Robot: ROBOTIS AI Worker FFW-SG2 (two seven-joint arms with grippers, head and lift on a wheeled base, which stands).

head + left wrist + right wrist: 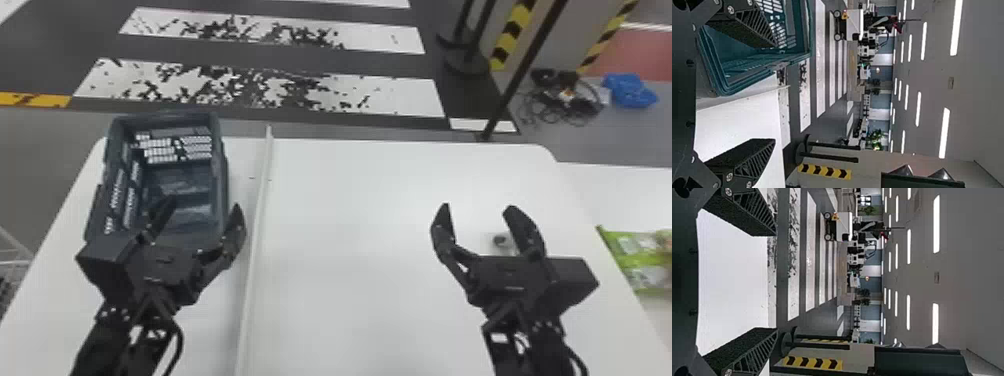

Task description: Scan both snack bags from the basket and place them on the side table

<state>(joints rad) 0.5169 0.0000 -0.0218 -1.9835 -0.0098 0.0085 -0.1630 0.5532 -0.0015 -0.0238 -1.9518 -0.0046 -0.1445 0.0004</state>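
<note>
The white bench [350, 190] fills the middle of the head view, a pale strip [257, 210] running down its left part. The dark basket [220, 170] sits at the upper left, behind the left tool [204, 204], which is spread and released; so is the right tool [477, 206], at centre right. Green snack packaging [637, 242] lies on the side bench [615, 185] at the right edge. Worn white stripes [400, 95] cross the floor at the top, with cables [567, 102] at upper right.

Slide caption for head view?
Black left gripper and black right gripper open above white table; blue-grey plastic basket at left, green snack bags on white side table.
</note>
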